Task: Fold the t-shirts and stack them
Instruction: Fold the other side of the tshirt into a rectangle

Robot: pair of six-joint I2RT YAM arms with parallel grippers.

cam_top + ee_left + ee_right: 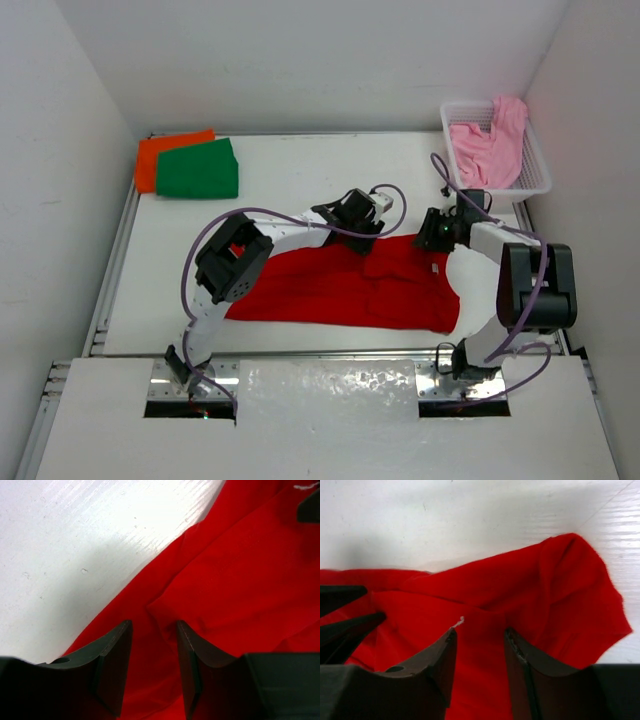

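Observation:
A red t-shirt (340, 285) lies spread across the middle of the table, its right part folded over itself. My left gripper (362, 222) hangs at the shirt's far edge. In the left wrist view its jaws (154, 627) stand open over a fold of red cloth (235, 570). My right gripper (432, 236) is at the far right corner of the shirt. It is open (480, 632) just above the red cloth (545, 590), holding nothing. A folded green t-shirt (198, 170) rests on an orange one (160, 155) at the back left. The light pink t-shirt (485, 150) lies crumpled in the basket.
A white lattice basket (535, 172) stands at the back right against the wall. White walls close in the table (300, 165) on three sides. The left gripper's dark fingers (345, 615) show at the left of the right wrist view.

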